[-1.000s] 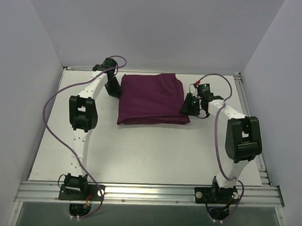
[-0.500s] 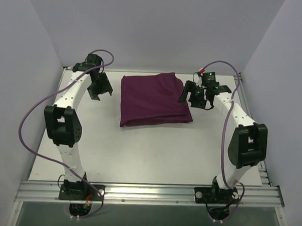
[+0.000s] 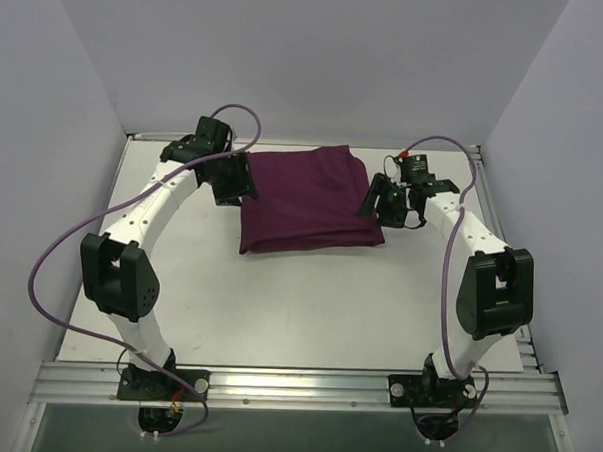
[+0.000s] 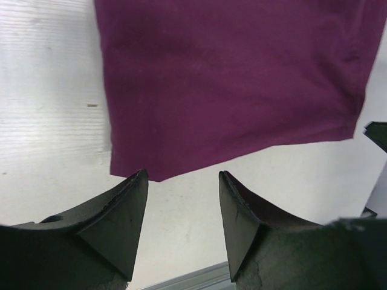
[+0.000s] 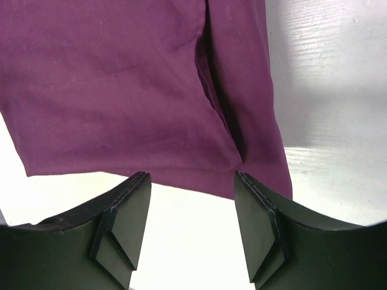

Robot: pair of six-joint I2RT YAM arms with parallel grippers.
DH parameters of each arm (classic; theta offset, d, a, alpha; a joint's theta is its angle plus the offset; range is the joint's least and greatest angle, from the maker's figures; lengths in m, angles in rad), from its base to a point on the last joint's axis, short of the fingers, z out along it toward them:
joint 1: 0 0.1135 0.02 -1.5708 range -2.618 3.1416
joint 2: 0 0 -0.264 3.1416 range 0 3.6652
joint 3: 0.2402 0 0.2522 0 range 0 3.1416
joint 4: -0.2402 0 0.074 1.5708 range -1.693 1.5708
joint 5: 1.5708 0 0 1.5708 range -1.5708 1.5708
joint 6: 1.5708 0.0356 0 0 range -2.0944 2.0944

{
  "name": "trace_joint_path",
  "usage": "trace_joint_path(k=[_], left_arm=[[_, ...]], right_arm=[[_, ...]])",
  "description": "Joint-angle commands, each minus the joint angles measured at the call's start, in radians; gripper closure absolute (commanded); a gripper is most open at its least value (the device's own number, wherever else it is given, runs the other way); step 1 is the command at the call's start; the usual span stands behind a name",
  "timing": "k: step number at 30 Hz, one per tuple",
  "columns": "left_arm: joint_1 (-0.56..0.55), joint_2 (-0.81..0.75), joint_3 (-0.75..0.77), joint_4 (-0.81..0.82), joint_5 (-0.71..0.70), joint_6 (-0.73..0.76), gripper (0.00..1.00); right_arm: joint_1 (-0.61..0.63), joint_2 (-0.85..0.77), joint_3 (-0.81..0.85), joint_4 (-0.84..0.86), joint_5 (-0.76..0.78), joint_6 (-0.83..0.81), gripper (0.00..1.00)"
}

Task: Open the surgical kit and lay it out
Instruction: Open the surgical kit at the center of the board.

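The surgical kit is a folded dark purple cloth wrap [image 3: 303,198] lying flat at the back middle of the white table. No mesh tray or steel instruments show; the cloth hides whatever is inside. My left gripper [image 3: 233,183] is open and empty at the wrap's left edge; its wrist view shows the cloth [image 4: 230,78] just beyond the open gripper [image 4: 183,175]. My right gripper [image 3: 375,201] is open and empty at the wrap's right edge. Its wrist view shows the cloth [image 5: 121,84], with an overlapping fold [image 5: 217,109], just ahead of the gripper [image 5: 192,176].
The white table [image 3: 298,306] is boxed in by pale walls on the left, back and right. An aluminium rail [image 3: 294,386] runs along the near edge by the arm bases. Purple cables [image 3: 50,255] loop beside each arm.
My left gripper swung out to the left of the wrap, then came back to its left edge. My right gripper rose toward the back, then settled at the wrap's right edge. The wrap shifted slightly.
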State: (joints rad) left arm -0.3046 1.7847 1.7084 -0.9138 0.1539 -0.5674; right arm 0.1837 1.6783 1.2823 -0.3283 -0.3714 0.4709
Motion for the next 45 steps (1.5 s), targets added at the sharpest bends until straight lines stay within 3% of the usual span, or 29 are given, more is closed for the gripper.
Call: trace_joint_path(k=[1,19,25,30,35,40,45], left_arm=[[-0.016,-0.077,0.003,0.11,0.102,-0.009,0.41],[-0.108,-0.044,0.102,0.079,0.116,0.057,0.45],[-0.198,-0.025,0.135,0.073,0.017,0.127,0.39],[-0.263,-0.007,0.154,0.104,-0.042,0.172,0.31],[-0.326,0.002,0.108,0.258,-0.028,0.25,0.21],[-0.383,0.027,0.046,0.446,-0.016,0.27,0.15],[-0.447,0.107,0.056,0.526,-0.074,0.304,0.12]], right_arm=[[-0.003,0.012,-0.012,0.025,-0.006,0.023,0.44],[-0.001,0.037,-0.075,0.072,0.0,0.048,0.53],[0.005,0.075,-0.029,0.068,-0.001,0.048,0.75],[0.007,0.077,0.014,0.045,0.009,0.041,1.0],[0.011,0.028,0.06,0.008,-0.043,0.075,1.0],[0.011,-0.005,0.092,-0.022,-0.118,0.147,1.0],[0.011,-0.025,0.069,0.011,-0.184,0.238,1.0]])
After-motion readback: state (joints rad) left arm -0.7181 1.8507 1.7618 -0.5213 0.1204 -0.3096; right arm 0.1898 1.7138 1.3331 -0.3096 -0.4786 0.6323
